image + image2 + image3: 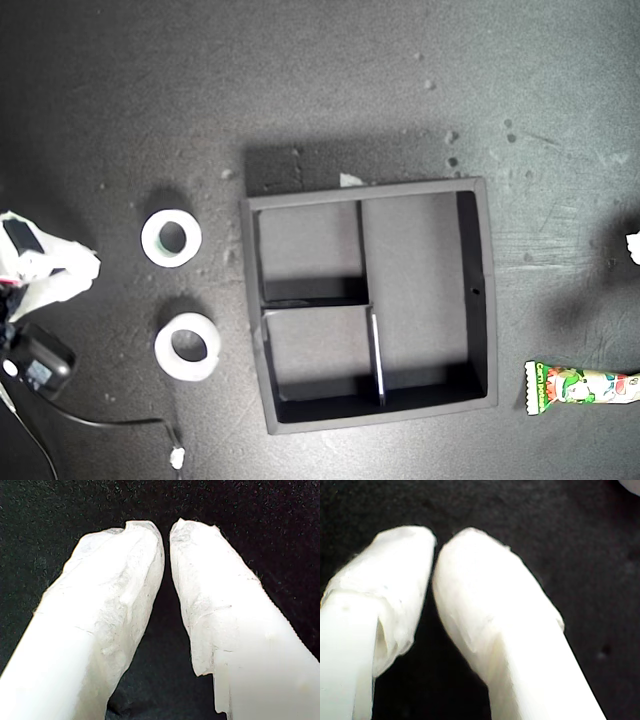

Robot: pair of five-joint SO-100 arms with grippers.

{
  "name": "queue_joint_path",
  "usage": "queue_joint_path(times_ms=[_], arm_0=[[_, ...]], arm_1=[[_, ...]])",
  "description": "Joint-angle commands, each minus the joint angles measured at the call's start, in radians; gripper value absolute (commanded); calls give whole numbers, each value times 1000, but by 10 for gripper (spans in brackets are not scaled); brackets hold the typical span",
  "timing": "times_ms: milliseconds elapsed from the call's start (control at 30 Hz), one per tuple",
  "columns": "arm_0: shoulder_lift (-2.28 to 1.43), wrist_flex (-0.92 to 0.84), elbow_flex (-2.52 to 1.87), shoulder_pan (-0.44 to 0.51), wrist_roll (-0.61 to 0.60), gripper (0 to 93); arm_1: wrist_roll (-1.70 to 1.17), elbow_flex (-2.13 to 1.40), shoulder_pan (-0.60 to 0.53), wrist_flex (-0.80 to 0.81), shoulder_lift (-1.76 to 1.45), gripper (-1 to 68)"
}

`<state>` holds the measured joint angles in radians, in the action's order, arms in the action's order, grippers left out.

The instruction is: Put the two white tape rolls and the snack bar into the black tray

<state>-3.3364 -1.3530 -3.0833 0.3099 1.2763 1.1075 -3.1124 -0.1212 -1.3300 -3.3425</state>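
The black tray lies mid-table in the exterior view, its three compartments holding nothing. Two white tape rolls lie flat to the tray's left in the exterior view, one behind the other. The snack bar lies at the exterior view's lower right, partly cut off by the edge. My first gripper is shut over bare black mat, its white-wrapped fingers holding nothing. My second gripper is shut over the mat too. One white-wrapped gripper shows at the exterior view's left edge; I cannot tell which arm it is.
A white tip of the other arm pokes in at the exterior view's right edge. A black part with a cable sits at the exterior view's lower left. The dark mat is speckled with pale crumbs.
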Motion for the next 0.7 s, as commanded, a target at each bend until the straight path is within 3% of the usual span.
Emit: queue_joint_path(times_ms=[0,100,200,333,400,500,667], arm_0=[[-48,-37,-55,-20,6,3],[-48,-41,-55,-110,80,3],[-48,-41,-55,-140,91,3],[-48,-43,-55,-176,221,3],[-51,-28,-55,-238,138,5],[-51,60,-52,-252,34,27],[-49,460,-55,-186,-347,0]], arm_1=[[-11,-12,-9,-11,-2,13],[-11,-12,-9,-11,-2,13],[-8,-12,-8,-11,-2,13],[14,-12,130,-5,-3,13],[-31,-12,147,37,-3,14],[-64,-12,110,123,-3,13],[-287,-12,86,390,-3,0]])
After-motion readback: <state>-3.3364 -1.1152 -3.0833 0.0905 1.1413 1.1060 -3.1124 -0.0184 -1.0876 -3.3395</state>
